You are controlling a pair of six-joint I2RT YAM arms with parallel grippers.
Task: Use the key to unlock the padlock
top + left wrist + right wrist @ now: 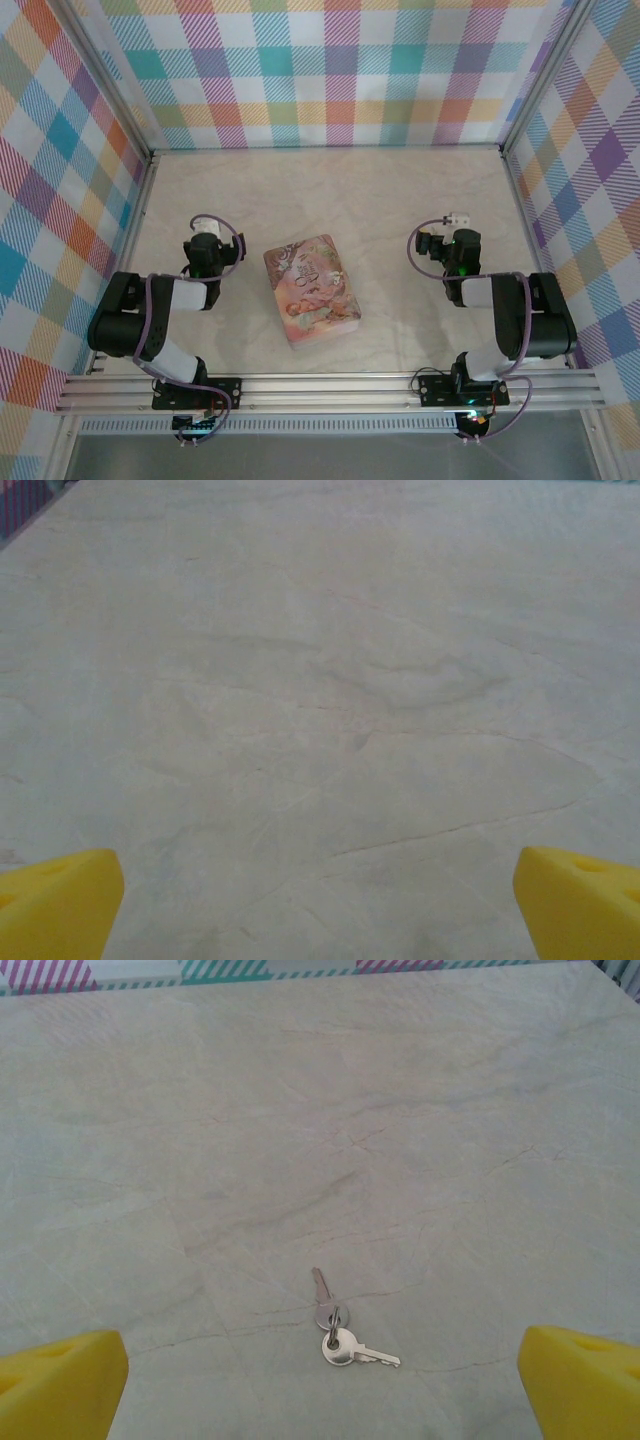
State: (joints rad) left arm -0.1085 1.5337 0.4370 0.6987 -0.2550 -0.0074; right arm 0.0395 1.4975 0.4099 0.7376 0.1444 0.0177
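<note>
Container: one flat pink picture-printed box (311,291) with rounded corners lies at the centre of the table (400,190). Its lid is shut, so the contents cannot be told. Its long axis runs from 11 to 5 o'clock in the overhead view. The padlock is too small to pick out at this resolution.

Keys: two small silver keys (337,1324) on one ring lie flat on the table, in the right wrist view at 6 o'clock from frame centre. One blade points to 11 o'clock, the other toward 4 o'clock. They lie ahead of the right gripper (320,1385), apart from both fingertips.

Arms: the left arm (165,320) sits at 8 o'clock of the box and the right arm (510,315) at 3 o'clock. Both are folded, elbows out to the side walls and wrists pointing to 12 o'clock.

Jaws: the right gripper is spread wide and holds nothing. The left gripper (320,905) is likewise spread wide with nothing held, over bare table.

Materials: the fingertips (62,1378) are yellow wedges. The table is matte cream with fine marble-like veins. The walls (330,70) are pastel plaid.
</note>
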